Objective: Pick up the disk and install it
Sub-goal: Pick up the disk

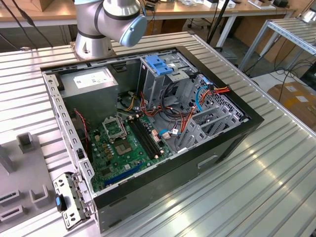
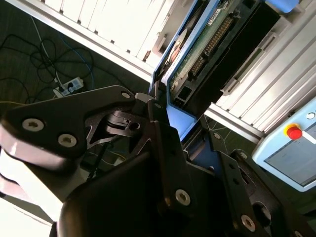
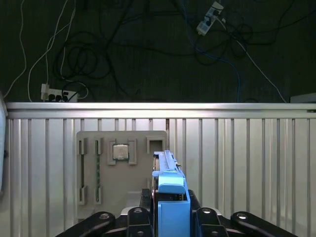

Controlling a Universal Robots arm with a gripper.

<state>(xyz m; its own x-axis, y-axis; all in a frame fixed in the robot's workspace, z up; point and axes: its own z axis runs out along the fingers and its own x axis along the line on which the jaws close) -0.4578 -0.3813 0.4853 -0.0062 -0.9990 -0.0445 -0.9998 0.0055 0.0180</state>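
Note:
In both wrist views my gripper (image 3: 172, 218) (image 2: 180, 123) is shut on the disk. The disk (image 3: 169, 183) stands on edge between the black fingers (image 3: 139, 215), its blue side rail facing the first wrist camera. In the second wrist view the disk (image 2: 210, 42) shows its green circuit-board underside and a blue rail. It is held above the ribbed metal table (image 3: 237, 158), off the surface. In the exterior view the open computer case (image 1: 148, 123) lies on the table with the metal drive cage (image 1: 159, 66), topped in light-blue plastic, at its far side.
A grey power-supply box (image 1: 91, 84) and the green motherboard (image 1: 123, 143) sit inside the case, with red and blue cables around the cage. A grey fixture tray (image 3: 121, 168) holding a processor lies below the disk. A pendant with a red button (image 2: 295, 132) is nearby. The arm's base (image 1: 98, 29) stands behind the case.

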